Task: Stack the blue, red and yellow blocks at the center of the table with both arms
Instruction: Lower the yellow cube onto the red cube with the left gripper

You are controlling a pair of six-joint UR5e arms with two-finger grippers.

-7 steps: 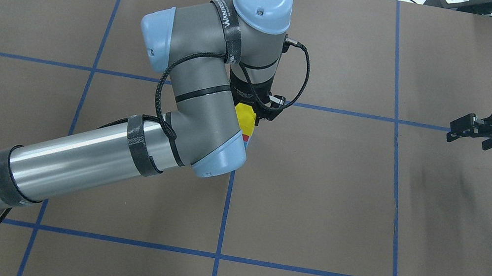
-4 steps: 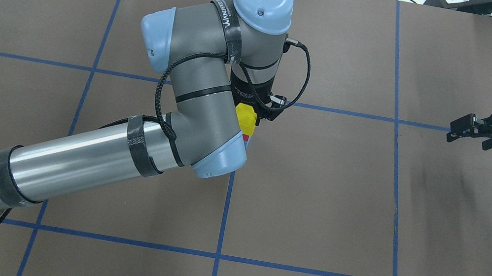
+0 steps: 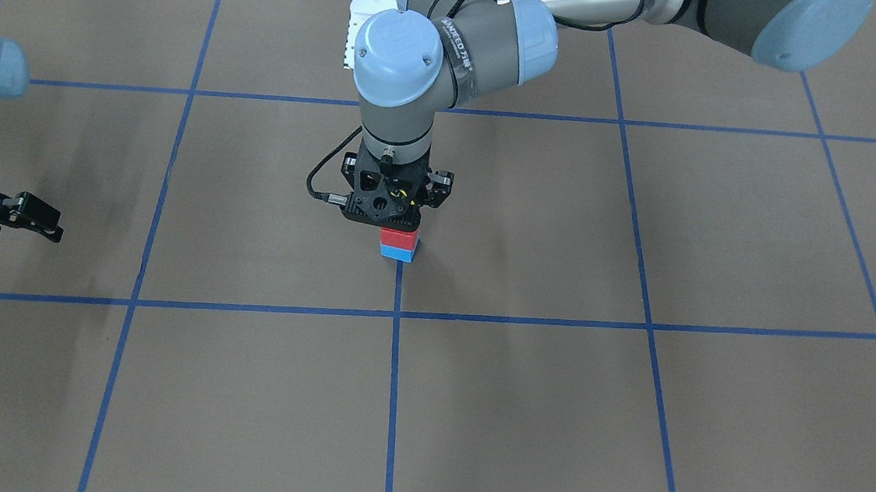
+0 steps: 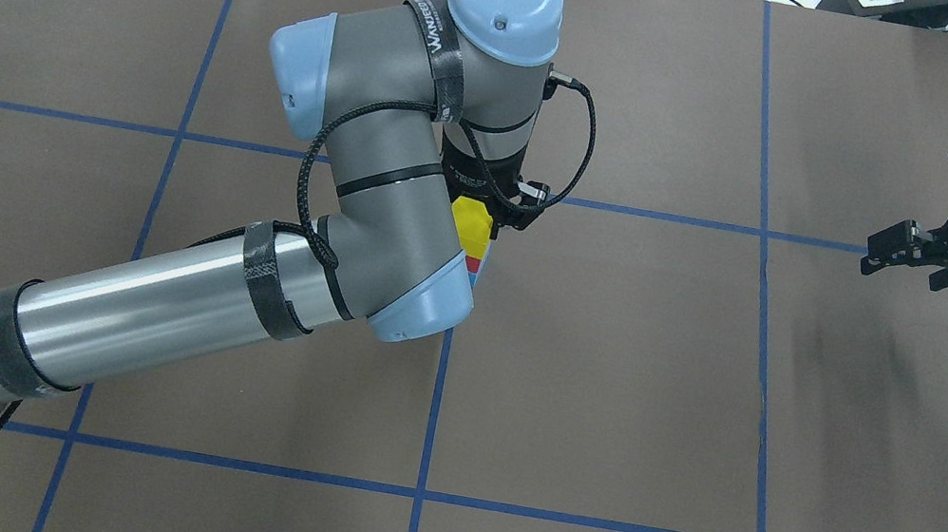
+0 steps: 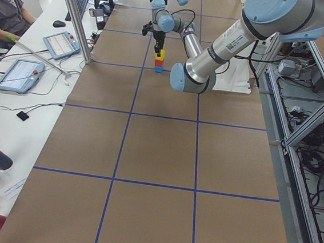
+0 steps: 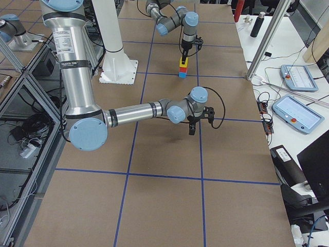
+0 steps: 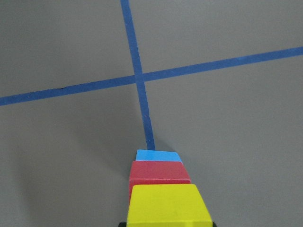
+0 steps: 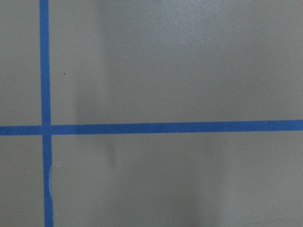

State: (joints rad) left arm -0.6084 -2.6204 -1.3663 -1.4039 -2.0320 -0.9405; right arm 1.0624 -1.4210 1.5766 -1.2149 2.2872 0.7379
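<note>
- The left gripper (image 3: 396,225) is closed on the yellow block (image 7: 165,205), pinching its sides.
- That block sits on the red block (image 7: 160,172), which sits on the blue block (image 7: 158,156), at the middle of the table (image 4: 610,375).
- The right gripper (image 4: 886,250) hangs off to the right, fingers spread, empty.
- Three blocks in all, one of each colour.

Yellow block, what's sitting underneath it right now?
Under the yellow block sits the red block, with the blue block below that on the table. Where yellow meets red is covered, so full contact can't be confirmed.
</note>
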